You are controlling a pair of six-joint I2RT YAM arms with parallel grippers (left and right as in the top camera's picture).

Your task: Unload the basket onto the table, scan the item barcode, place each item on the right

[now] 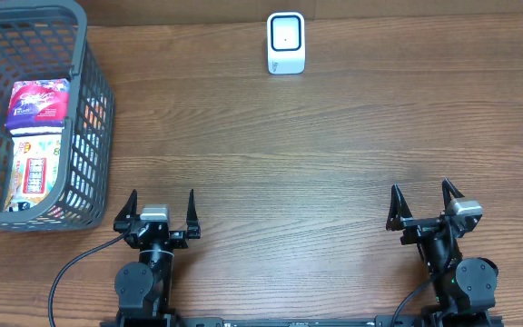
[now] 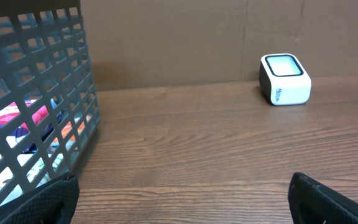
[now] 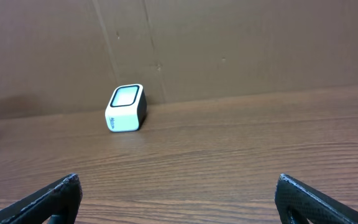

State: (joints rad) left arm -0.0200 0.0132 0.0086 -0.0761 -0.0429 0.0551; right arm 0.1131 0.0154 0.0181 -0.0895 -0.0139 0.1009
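Table (image 1: 316, 163) of brown wood bears scanner (image 1: 286, 43) near back wall (image 3: 229, 43).

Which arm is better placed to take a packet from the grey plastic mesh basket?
Left. The open left gripper sits just beside the grey plastic mesh basket holding the colourful packets; the open right gripper stands well off to the other side.

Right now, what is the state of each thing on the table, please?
basket, upright, holding packets.
purple packet, lying in the basket, not yet picked.
second packet, lying in the basket next to it.
scanner, upright at the far edge, nothing before it.
left gripper, jaws open, empty.
right gripper, jaws open, empty.
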